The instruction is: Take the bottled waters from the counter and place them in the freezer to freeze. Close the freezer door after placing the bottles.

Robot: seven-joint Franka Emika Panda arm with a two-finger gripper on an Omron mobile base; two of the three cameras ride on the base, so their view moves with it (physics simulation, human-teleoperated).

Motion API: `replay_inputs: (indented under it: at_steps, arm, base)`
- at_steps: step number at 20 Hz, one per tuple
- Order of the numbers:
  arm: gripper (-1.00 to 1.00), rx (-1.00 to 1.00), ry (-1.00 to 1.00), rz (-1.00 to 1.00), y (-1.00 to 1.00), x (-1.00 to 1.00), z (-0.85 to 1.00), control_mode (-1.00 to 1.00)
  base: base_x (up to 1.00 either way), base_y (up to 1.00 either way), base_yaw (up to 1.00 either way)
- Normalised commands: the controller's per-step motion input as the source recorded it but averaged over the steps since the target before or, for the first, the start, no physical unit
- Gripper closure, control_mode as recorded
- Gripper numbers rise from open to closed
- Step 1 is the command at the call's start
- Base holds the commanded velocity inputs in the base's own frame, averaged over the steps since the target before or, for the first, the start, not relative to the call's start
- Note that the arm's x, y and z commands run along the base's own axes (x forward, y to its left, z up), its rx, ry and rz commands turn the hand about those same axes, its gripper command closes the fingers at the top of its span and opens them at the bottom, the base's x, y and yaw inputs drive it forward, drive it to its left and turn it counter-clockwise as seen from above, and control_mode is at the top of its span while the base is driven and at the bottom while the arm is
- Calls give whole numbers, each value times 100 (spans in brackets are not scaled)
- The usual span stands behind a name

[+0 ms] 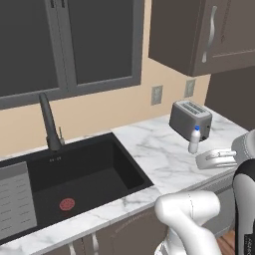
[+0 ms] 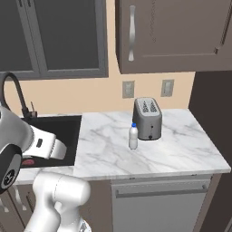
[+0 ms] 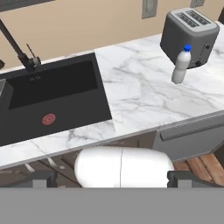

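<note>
White bottle (image 3: 181, 64) stands on table (image 3: 140, 96), upper right of hand view, just beside toaster (image 3: 189, 29). Jaws spread wide, empty. Step: approach; next, reach in and straddle it.

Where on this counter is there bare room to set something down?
The marble counter is bare between the sink and the white bottle, along the front edge, and right of the toaster. It is crowded only where the bottle stands close against the toaster's front.

Marble counter (image 2: 181, 149), black sink (image 2: 63, 129), toaster (image 2: 147, 118), white bottle (image 2: 133, 136) upright beside it
</note>
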Motion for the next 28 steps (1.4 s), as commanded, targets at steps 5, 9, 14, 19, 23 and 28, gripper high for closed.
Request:
replay_inputs:
  at_steps: [5,9,14,19,23,28]
  arm:
    - [-100,0,0,0,0,0,0,100]
    - [-100,0,0,0,0,0,0,100]
    - [-100,0,0,0,-2,16,-17,-100]
    - [-100,1,0,0,-24,17,-7,-100]
    - [-100,6,0,3,-56,20,0,-100]
    - [-100,2,-14,9,-58,1,-13,-100]
  base:
    - [0,0,0]
    - [0,0,0]
    - [0,0,0]
    - [0,0,0]
    - [0,0,0]
    - [0,0,0]
